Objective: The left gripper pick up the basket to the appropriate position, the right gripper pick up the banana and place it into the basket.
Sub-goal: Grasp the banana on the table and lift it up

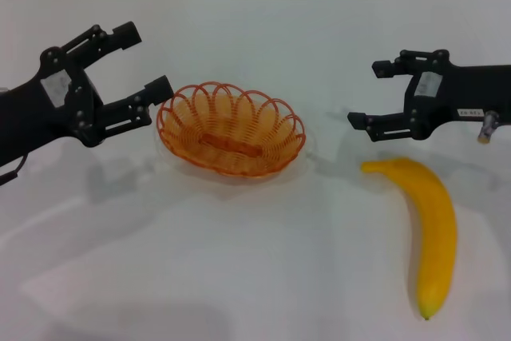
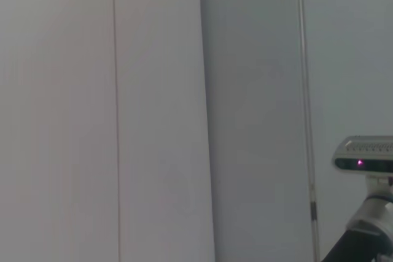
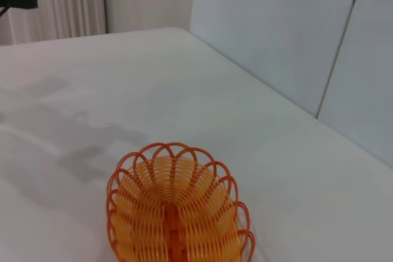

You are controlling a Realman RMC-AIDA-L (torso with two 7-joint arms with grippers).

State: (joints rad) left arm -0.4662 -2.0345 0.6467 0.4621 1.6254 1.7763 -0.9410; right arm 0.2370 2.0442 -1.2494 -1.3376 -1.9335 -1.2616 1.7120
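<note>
On the white table [image 1: 239,277], the basket [image 1: 231,128] is sitting centrally, the left gripper [image 1: 144,69] hovering spread apart beside its left rim. The banana [image 1: 427,225] is lying just below the right gripper [image 1: 369,93], also spread.

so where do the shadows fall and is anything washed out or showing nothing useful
Head view: soft grey shadows lie on the table under the left gripper and beside the banana. Right wrist view: faint shadow patches beyond the basket. Left wrist view: only plain wall panels and a camera on a mount.
</note>
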